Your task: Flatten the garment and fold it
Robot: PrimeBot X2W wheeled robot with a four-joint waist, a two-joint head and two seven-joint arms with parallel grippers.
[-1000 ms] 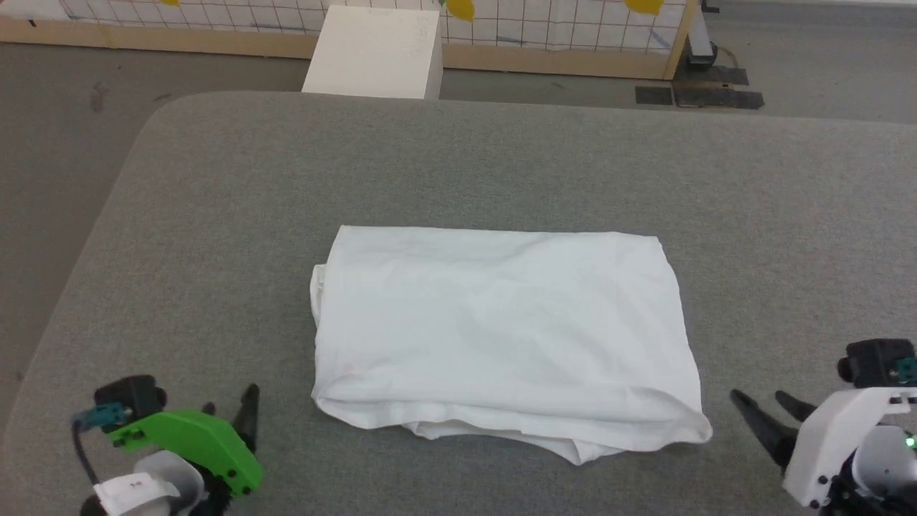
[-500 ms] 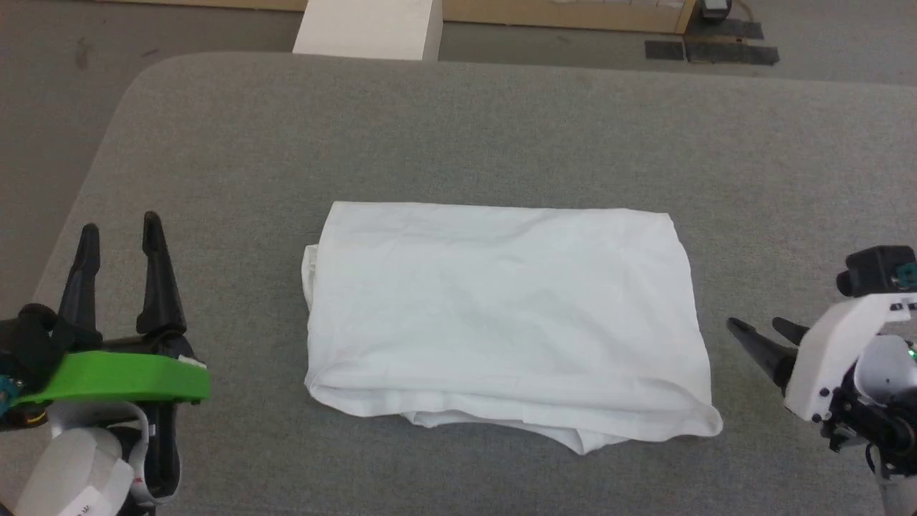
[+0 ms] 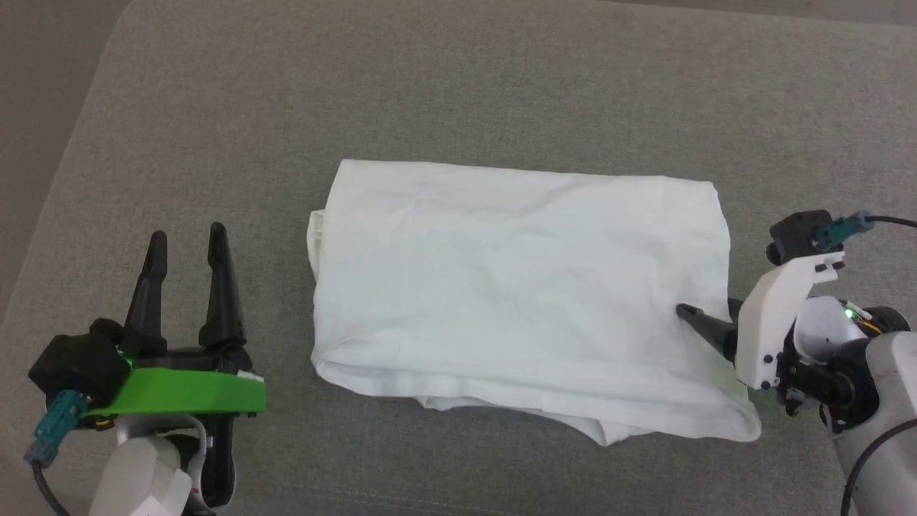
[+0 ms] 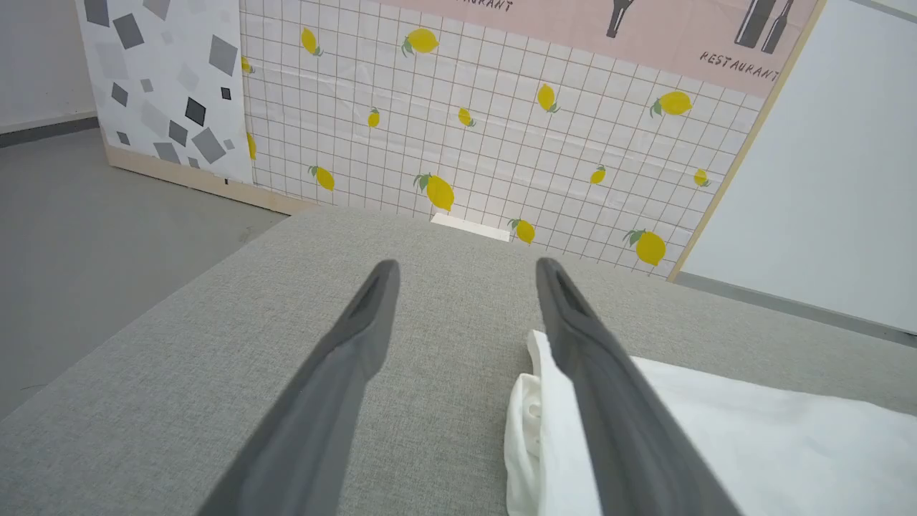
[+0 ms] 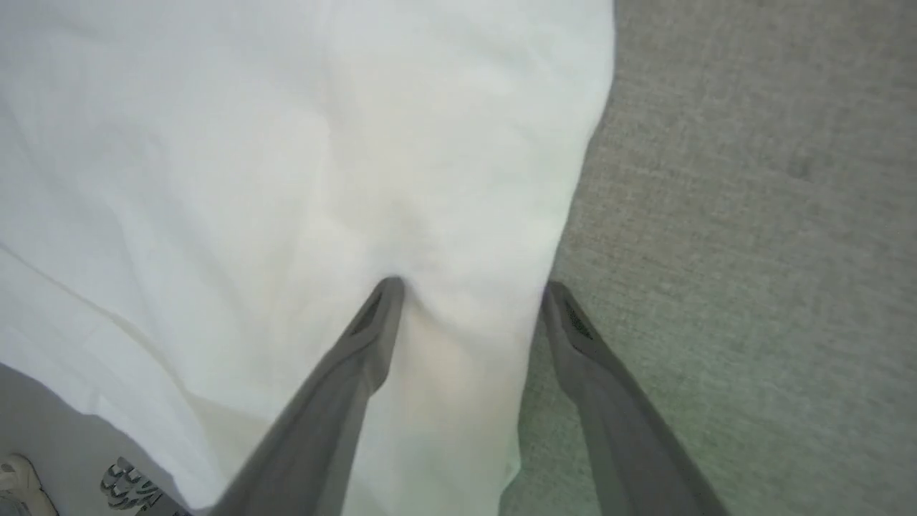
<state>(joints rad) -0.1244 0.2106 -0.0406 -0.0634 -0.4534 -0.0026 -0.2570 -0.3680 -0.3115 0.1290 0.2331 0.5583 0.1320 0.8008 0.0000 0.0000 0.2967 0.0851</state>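
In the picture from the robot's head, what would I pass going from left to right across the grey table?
left claw, open over bare table → white T-shirt, folded flat in the middle → right claw, open, with one finger resting on the shirt's right edge

The white thin-cloth T-shirt (image 3: pixel 516 287) is plain white all over. The grey cloth-covered desk (image 3: pixel 501 86) is one even grey. The black two-fingered left gripper (image 3: pixel 188 233) has a bright green plate (image 3: pixel 186 393). The black two-fingered right gripper (image 5: pixel 473 285) has a white plate (image 3: pixel 766 322). The flat white wall panel (image 4: pixel 501 143) has thin dark grid lines and yellow lemons with green leaves.
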